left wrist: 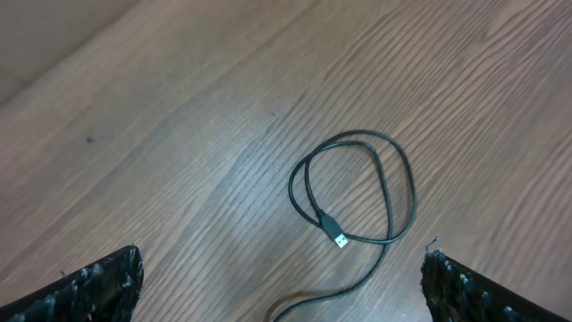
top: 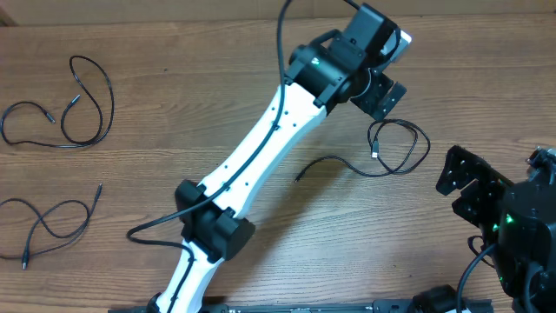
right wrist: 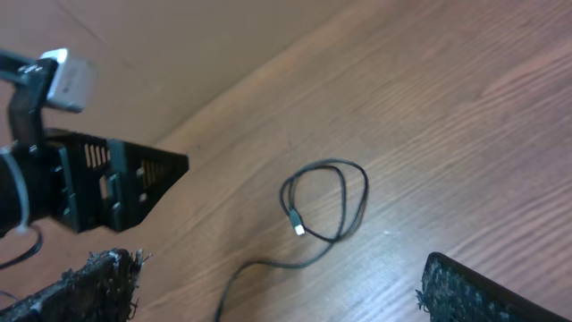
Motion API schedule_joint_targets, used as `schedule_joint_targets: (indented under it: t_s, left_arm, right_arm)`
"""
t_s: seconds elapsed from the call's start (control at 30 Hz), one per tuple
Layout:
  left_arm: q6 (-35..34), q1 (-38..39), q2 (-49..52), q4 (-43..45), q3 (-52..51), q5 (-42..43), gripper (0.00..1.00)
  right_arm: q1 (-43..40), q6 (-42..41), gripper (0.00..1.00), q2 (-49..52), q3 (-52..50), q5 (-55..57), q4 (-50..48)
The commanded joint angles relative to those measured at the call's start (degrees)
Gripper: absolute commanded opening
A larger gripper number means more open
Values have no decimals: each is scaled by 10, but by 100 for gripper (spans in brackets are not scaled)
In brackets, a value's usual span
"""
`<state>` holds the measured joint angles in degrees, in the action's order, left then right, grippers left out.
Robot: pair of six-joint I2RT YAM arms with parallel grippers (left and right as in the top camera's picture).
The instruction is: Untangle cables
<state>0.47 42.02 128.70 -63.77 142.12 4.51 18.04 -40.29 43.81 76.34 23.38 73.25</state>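
Three thin black cables lie apart on the wooden table. One (top: pixel 82 100) is a loose loop at the far left, one (top: pixel 52 222) lies at the near left, and one (top: pixel 395 148) is a small loop with a USB plug at the right. That right cable also shows in the left wrist view (left wrist: pixel 357 192) and the right wrist view (right wrist: pixel 326 201). My left gripper (top: pixel 382 96) hovers open and empty just behind that loop. My right gripper (top: pixel 465 187) is open and empty to the loop's near right.
The white left arm (top: pixel 252 156) stretches diagonally across the table's middle. The left gripper's black fingers show in the right wrist view (right wrist: pixel 107 183). The table's back edge (top: pixel 174 22) runs along the top.
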Motion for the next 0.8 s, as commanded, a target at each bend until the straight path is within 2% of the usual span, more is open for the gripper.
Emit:
schedule_joint_targets:
  t_s: [0.0, 0.13, 0.37, 0.47, 0.77]
  left_arm:
    - [26, 2, 58, 4, -3, 14, 100]
    - [64, 5, 100, 20, -3, 75, 100]
    - [50, 6, 164, 54, -3, 78, 100]
    - [45, 9, 178, 65, -3, 78, 96]
    - [-60, 21, 217, 92, -3, 48, 80]
  right_arm:
    - [-2, -2, 100, -5, 21, 13, 10]
    - [-2, -2, 100, -5, 32, 14, 21]
    - [-2, -2, 100, -5, 32, 15, 41]
    - [-2, -2, 100, -5, 32, 14, 40]
    - [-2, -2, 100, -5, 32, 12, 41]
